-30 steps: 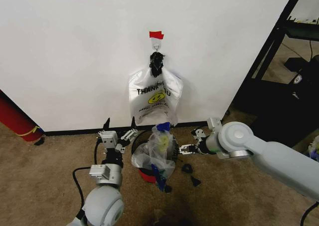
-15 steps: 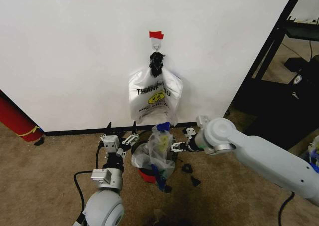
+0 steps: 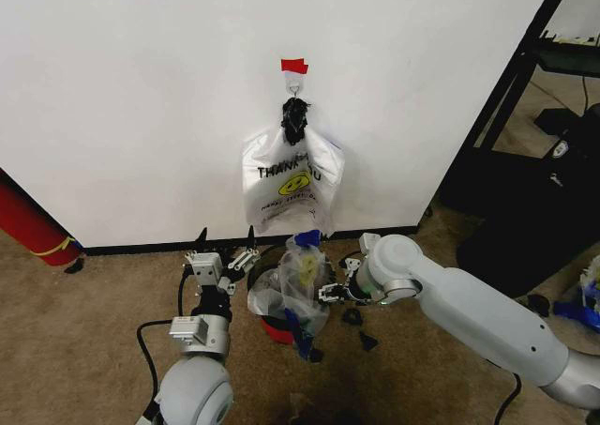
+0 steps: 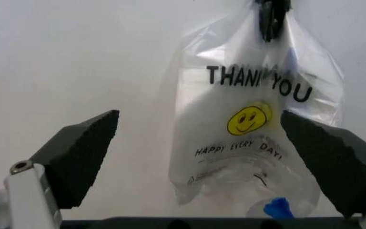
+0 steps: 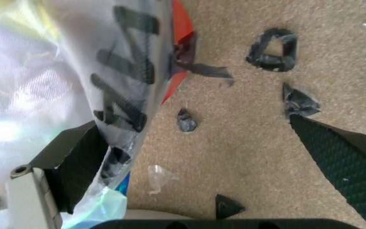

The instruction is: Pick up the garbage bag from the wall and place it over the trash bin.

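Head view first: we see the trash bin [image 3: 281, 303] on the carpet just in front of the wall [image 3: 141, 97], but most of it is hidden. The garbage bag [image 3: 298, 280] is bunched over and into it, so only a dark arc of mesh rim and a bit of the red base show. The bag stands roughly upright, its long axis running from the floor up to a blue patch at its top, with a yellow print on the side. How far it reaches down inside the bin we cannot tell.

Above the bin, a "THANK YOU" bag [image 3: 292, 189] hangs flat against the wall from a small hook [image 3: 294, 87], under a black knot [image 3: 294, 118] and a red tape strip [image 3: 293, 66].

The left gripper [image 3: 227, 262] sits just left of the bin, apart from the bag, its fingers spread wide and empty; from its wrist they frame the hanging bag. The right gripper [image 3: 330, 289] is at the bin's right side, fingers apart, one finger [image 5: 75, 160] against the crinkled plastic and the other out over bare carpet.

Right of the bin, black scraps [image 3: 358, 329] lie on the carpet; what they are we cannot make out.
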Controlling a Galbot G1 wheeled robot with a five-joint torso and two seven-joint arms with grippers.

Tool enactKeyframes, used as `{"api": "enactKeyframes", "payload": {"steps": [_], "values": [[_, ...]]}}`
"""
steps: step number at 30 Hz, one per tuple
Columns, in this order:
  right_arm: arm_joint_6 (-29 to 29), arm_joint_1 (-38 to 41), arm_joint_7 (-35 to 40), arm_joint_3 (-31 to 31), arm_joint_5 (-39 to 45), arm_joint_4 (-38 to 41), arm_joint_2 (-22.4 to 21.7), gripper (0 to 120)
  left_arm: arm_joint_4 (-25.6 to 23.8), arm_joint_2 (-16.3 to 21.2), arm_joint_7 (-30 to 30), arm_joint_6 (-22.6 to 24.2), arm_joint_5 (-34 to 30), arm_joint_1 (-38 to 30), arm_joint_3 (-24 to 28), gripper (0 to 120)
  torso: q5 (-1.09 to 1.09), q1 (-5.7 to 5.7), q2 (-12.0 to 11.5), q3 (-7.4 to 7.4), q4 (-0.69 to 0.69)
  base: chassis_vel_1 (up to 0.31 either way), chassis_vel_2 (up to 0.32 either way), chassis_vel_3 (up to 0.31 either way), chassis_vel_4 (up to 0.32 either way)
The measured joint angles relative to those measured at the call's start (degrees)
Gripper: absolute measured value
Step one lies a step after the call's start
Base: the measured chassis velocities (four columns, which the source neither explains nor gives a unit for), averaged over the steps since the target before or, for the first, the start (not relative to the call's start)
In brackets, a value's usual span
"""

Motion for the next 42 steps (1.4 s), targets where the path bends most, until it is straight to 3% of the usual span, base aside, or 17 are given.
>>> {"api": "enactKeyframes", "payload": {"steps": [16, 30, 35, 42], "values": [[0.05, 2.32, -0.75, 0.32, -0.33, -1.57, 1.33, 95, 0.21, 0.68, -0.13, -0.31, 1.78, -0.35, 2.22, 100, 0.00, 0.00, 0.01, 0.00, 0.00, 0.000, 0.000, 0.000, 0.000], [0.10, 3.47, 1.90, -1.02, -0.52, -3.01, 3.75, 47, -0.09, 0.20, -0.49, -0.35, 2.22, 0.23, 2.34, 100, 0.00, 0.00, 0.01, 0.00, 0.00, 0.000, 0.000, 0.000, 0.000], [0.11, 4.10, 2.52, -1.21, -0.35, -3.10, 4.07, 23, -0.09, 0.09, -0.54, -0.38, 2.23, 0.22, 2.50, 100, 0.00, 0.00, 0.01, 0.00, 0.00, 0.000, 0.000, 0.000, 0.000], [0.16, 3.74, 2.57, -1.01, -0.94, -3.21, 4.46, 3, 0.14, 0.37, -0.55, -0.38, 2.38, 0.06, 2.94, 100, 0.00, 0.00, 0.01, 0.00, -0.01, 0.000, 0.000, 0.000, 0.000]]}}
